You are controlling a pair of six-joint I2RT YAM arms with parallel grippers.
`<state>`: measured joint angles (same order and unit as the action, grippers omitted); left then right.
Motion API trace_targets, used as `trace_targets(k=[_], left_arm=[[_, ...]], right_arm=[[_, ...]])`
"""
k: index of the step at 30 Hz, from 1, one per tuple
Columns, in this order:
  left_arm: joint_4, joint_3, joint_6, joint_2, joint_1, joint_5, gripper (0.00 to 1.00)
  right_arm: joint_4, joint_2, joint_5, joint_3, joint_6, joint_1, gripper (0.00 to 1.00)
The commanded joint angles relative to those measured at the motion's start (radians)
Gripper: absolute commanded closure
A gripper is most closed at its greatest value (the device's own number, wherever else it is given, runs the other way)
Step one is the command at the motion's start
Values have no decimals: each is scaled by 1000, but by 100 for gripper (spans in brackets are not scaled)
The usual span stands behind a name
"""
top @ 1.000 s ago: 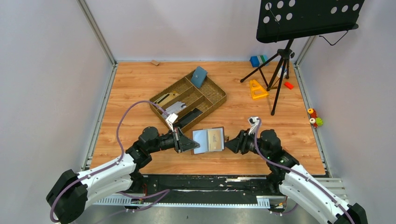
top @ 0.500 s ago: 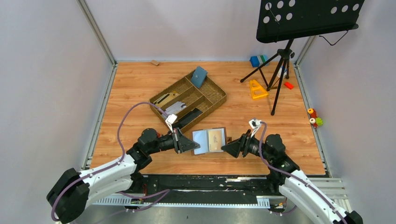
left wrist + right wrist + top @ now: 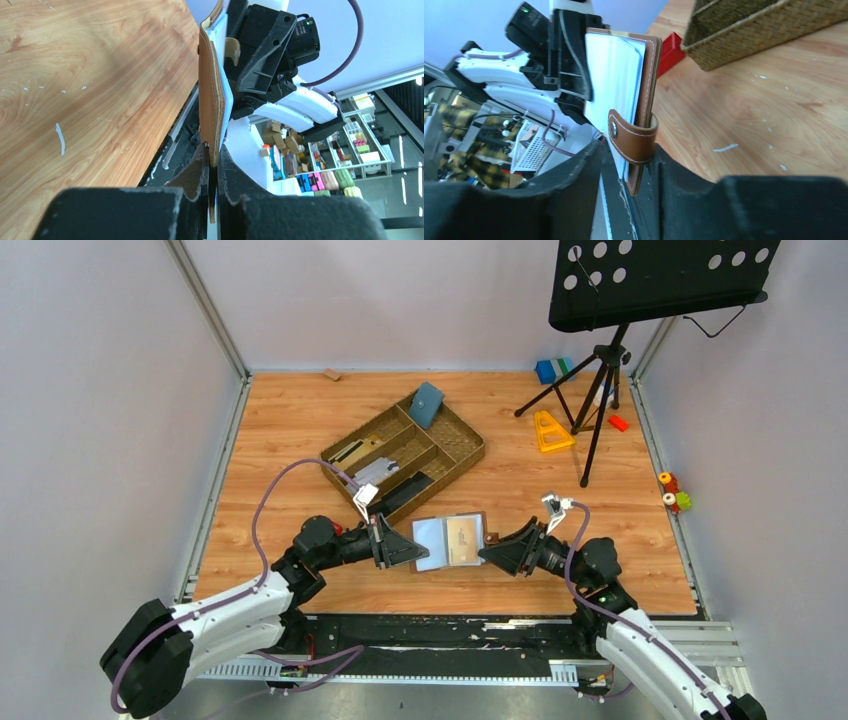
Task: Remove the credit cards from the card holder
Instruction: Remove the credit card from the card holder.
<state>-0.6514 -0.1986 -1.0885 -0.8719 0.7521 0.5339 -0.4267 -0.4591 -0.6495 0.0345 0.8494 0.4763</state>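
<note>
1. Brown leather-look card holder (image 3: 448, 540) is held open in the air, just nearer than the woven basket (image 3: 450, 475).
2. Its left edge is pinched by the left gripper (image 3: 412, 552). Its tab (image 3: 631, 142) edge is straddled by the right gripper (image 3: 490, 552), but whether those jaws press cannot be told.
3. It is judged light and floppy, with slick sleeves, so cards are best taken by their exposed edges.

Wood-grain table (image 3: 300, 420), a few white scuffs on it. Woven divided tray (image 3: 455, 465) mid-table, set at an angle; blue-teal pouch (image 3: 426, 405) in its far compartment, dark and silvery bits in the others, can't ID them. Black perforated music stand (image 3: 655, 280) on a tripod, far right. Near its legs: yellow triangle piece (image 3: 550, 430), blue block (image 3: 547, 370), small red piece (image 3: 618, 422). Colourful little toys (image 3: 675, 495) just off the right edge. Tiny brown block (image 3: 331, 374) at the far edge.
</note>
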Motion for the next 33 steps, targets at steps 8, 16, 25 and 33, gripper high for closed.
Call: trace_targets(k=[8, 16, 25, 33], left_arm=[[-68, -1, 17, -21, 1, 15, 100], [-54, -7, 28, -33, 1, 13, 100], [-23, -53, 65, -75, 21, 7, 100], [-8, -104, 99, -137, 51, -17, 100]], right_arm=[[-120, -28, -24, 26, 34, -5, 88], [-159, -60, -43, 30, 43, -4, 100], [221, -69, -5, 174, -158, -4, 98], [172, -137, -102, 212, -157, 9, 97]])
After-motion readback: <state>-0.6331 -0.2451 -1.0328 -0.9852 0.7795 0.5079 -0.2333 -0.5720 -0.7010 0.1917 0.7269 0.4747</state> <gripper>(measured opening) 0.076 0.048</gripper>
